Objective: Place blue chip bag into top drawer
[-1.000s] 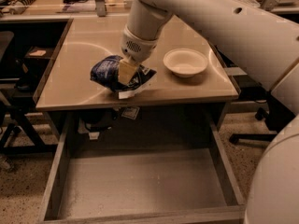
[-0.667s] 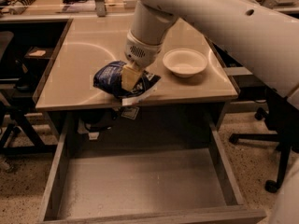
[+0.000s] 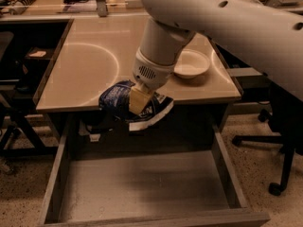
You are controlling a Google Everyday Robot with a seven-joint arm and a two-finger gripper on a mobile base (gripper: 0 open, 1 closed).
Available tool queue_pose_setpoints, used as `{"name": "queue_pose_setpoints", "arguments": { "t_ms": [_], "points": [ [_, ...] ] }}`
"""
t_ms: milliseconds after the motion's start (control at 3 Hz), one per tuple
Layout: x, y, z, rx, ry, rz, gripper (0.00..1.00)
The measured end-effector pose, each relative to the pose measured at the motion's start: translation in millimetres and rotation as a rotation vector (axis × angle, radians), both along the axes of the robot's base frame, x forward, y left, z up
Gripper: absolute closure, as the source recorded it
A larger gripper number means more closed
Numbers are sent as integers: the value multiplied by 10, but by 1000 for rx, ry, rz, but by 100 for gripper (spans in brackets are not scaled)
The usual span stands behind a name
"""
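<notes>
The blue chip bag [image 3: 119,103] is a crinkled dark-blue foil bag with white print. It hangs past the front edge of the tabletop [image 3: 75,74], above the open top drawer [image 3: 142,188]. My gripper [image 3: 138,101] is shut on the blue chip bag from above; its tan fingers [image 3: 138,100] press into the bag's middle. The drawer is pulled out wide below the table, with a flat grey bottom and nothing in it. The white arm comes in from the upper right.
A white round bowl [image 3: 191,63] sits on the tabletop at the right. An office chair base [image 3: 277,174] stands on the floor at the right. Dark table legs and clutter [image 3: 19,122] are at the left.
My gripper has carried the blue chip bag toward the front, from resting on the tabletop to past its front edge, over the drawer.
</notes>
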State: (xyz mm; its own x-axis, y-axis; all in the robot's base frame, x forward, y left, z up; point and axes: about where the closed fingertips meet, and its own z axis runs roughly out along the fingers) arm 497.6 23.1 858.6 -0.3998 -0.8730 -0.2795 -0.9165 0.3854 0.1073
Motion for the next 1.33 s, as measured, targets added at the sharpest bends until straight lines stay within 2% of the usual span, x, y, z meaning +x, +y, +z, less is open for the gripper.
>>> {"name": "queue_pose_setpoints", "arguments": {
  "t_ms": [333,667,1333],
  "points": [
    [-392,-81,-17,-1,34,-21,100],
    [-728,-116,-149,15,88,-52,100],
    [-780,-141,-274,19,123,-52,100]
  ]
}}
